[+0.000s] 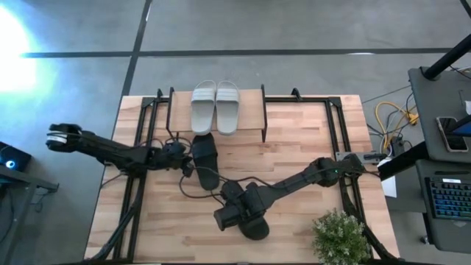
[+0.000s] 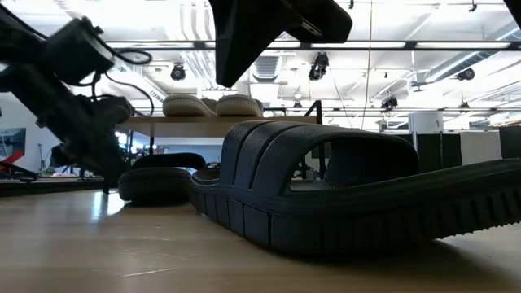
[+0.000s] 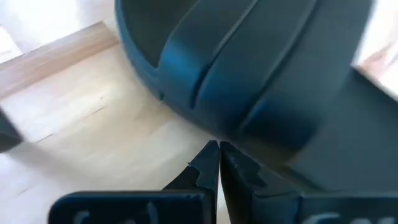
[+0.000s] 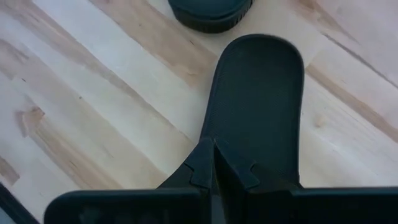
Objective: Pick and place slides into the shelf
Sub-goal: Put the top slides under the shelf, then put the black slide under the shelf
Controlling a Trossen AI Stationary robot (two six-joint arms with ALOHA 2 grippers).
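Observation:
The pale grey pair (image 1: 215,107) lies side by side on the shelf's top board (image 2: 195,124), at the table's far edge. One black slide (image 1: 204,159) lies flat on the table in front of the shelf. My left gripper (image 1: 185,156) is shut, its tips at this slide's left side (image 3: 249,118). The second black slide (image 1: 255,224) lies flat near the table's near edge and fills the low view (image 2: 342,187). My right gripper (image 1: 232,210) hovers above it, shut, over its bare footbed (image 4: 261,106). My left gripper comes slanting down from the table's left, with its shut fingertips (image 3: 211,155) right at the side wall of the first black slide (image 3: 236,134). I cannot tell whether they touch it. The slide lies flat on the table.
The shelf's black metal frame (image 1: 264,114) stands at the far middle of the table. A small green plant (image 1: 340,235) sits at the near right corner. Dark cables (image 1: 193,188) trail between the arms. Bare wood shows at the near left (image 1: 147,221).

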